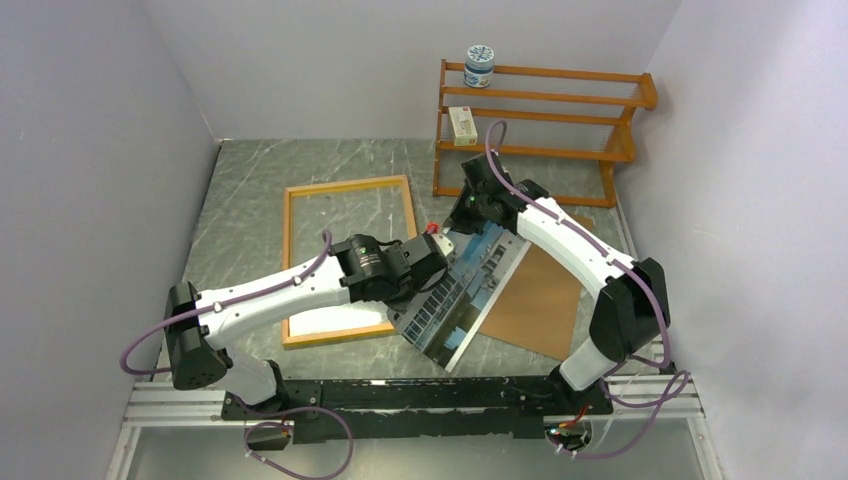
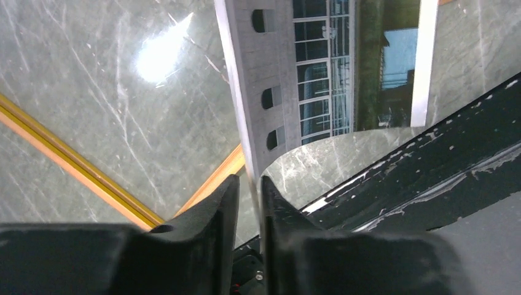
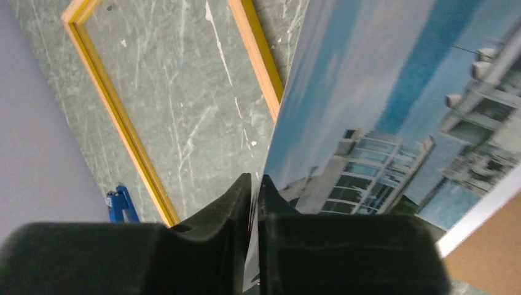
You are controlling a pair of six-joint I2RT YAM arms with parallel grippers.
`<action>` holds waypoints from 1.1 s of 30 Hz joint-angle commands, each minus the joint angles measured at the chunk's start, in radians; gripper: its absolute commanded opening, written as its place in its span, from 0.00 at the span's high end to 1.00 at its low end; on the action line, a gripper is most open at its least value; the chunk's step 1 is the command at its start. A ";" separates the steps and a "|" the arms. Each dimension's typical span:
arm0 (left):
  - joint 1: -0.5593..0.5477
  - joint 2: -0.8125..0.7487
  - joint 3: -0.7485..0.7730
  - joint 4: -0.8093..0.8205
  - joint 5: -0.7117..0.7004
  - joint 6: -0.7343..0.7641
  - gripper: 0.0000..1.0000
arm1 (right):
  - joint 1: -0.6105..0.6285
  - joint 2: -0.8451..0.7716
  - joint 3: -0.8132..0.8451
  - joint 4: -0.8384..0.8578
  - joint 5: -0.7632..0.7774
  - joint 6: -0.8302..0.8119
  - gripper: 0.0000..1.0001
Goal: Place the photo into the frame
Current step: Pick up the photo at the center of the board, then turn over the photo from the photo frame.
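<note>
Photo [image 1: 462,298] pinched at two edges: left gripper [image 2: 250,184] fingers closed onto left edge, right gripper [image 3: 254,184] clamped on far edge. Print faces up, tilted, building and blue sky showing. Sits between frame [image 1: 288,260] and brown backing board [image 1: 545,300], partly overlapping board. Frame lies flat on grey marbled table [image 1: 250,190], just left of photo.

Large rectangular paper print of a white building against blue sky [image 1: 470,295]: face up, slanted, slightly bowed, raised just right of thin rectangular bright yellow picture frame [image 1: 287,260], lying flat, long sides running away.
</note>
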 commanded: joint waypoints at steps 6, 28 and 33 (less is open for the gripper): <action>-0.006 -0.123 -0.014 0.139 0.175 -0.016 0.17 | -0.009 -0.128 -0.007 -0.016 0.058 -0.026 1.00; 0.473 -0.340 -0.041 0.348 0.074 -0.264 0.06 | -0.011 -0.248 0.274 0.082 -0.499 -0.422 1.00; 0.715 -0.326 -0.064 0.291 0.158 -0.304 0.06 | 0.037 -0.172 0.388 0.083 -0.554 -0.387 1.00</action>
